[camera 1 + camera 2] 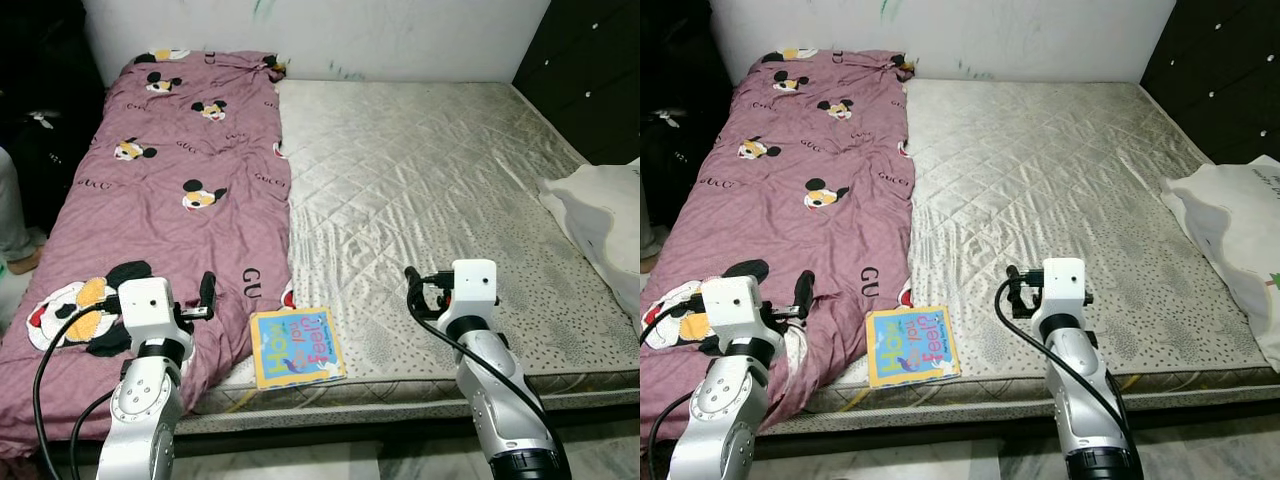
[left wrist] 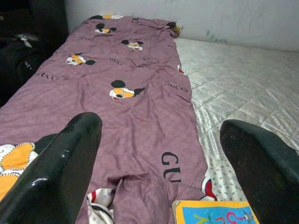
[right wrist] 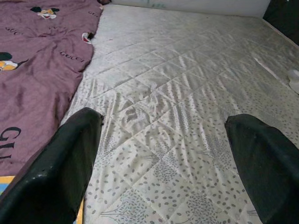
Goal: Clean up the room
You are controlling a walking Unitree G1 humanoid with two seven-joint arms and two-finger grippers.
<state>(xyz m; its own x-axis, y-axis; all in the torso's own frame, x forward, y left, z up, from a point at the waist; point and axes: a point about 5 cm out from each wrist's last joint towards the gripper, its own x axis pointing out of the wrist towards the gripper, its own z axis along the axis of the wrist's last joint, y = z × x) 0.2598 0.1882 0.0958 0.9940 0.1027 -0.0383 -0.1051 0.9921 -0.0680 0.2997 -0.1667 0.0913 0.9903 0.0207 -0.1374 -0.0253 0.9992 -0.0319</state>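
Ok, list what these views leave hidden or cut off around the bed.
- White cloth: cut by the eye views' right edge.
- Book: a corner in the left wrist view; cover words cut off.
- Mattress left half: under the purple blanket.
- Dark items at far left: too shadowed to identify.

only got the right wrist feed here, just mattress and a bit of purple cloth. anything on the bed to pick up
Observer: Yes, a colourful children's book lies at the near edge of the mattress, between the two arms.
Operator: which gripper is closer to it
Observer: Hard to call. The left gripper hovers over the purple blanket on one side of the book, and the right gripper hovers over bare mattress on the other.
Operator: left one open?
Observer: Yes, the left wrist view shows its fingers spread wide, nothing between them.
Operator: anything else out there
Observer: A white cloth drapes over the bed's right edge.
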